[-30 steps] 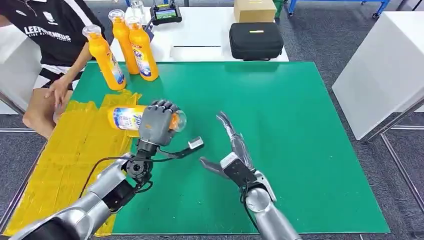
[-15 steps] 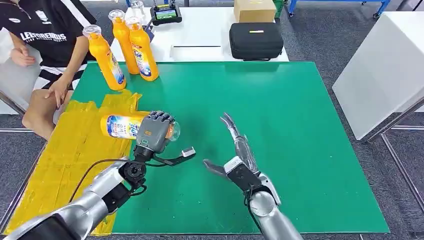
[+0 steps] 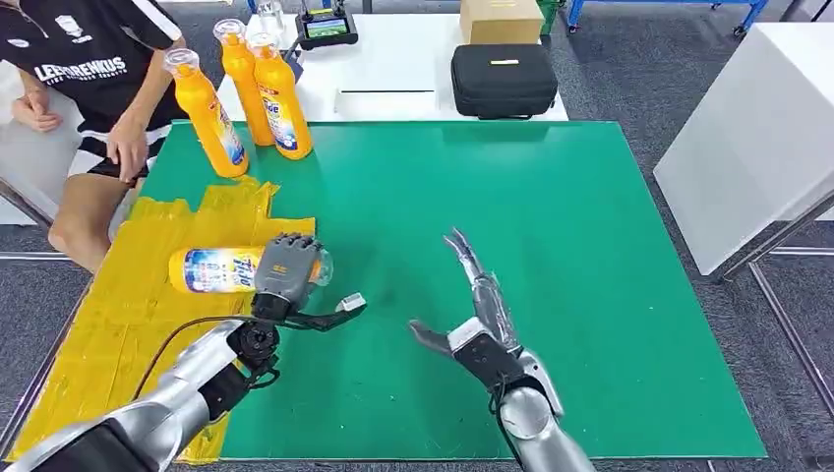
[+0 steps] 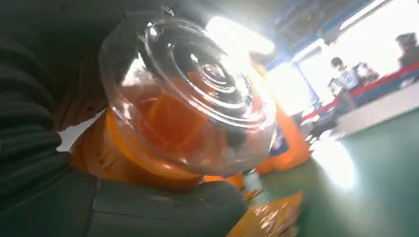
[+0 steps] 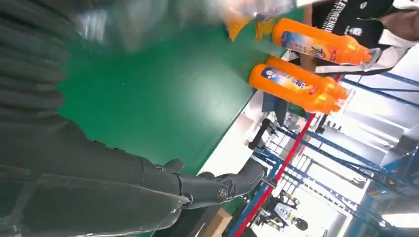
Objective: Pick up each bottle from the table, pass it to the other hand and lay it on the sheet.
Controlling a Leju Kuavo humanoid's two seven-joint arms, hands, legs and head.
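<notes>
Green mat (image 3: 551, 246) covers the table, a crinkled yellow sheet (image 3: 128, 324) lying over its left edge; grey carpet around. White table behind carries a black case (image 3: 504, 79) and a cardboard box (image 3: 501, 20). Seated person (image 3: 89, 69) at the far left corner. Three upright orange bottles (image 3: 266, 98) with clear caps stand at the mat's far left. Left hand (image 3: 285, 270) grips a fourth orange bottle (image 3: 211, 269) near its clear domed cap, bottle lying sideways over the sheet. Right hand (image 3: 477, 315) is empty above the mat, fingers straight and spread, thumb out.
</notes>
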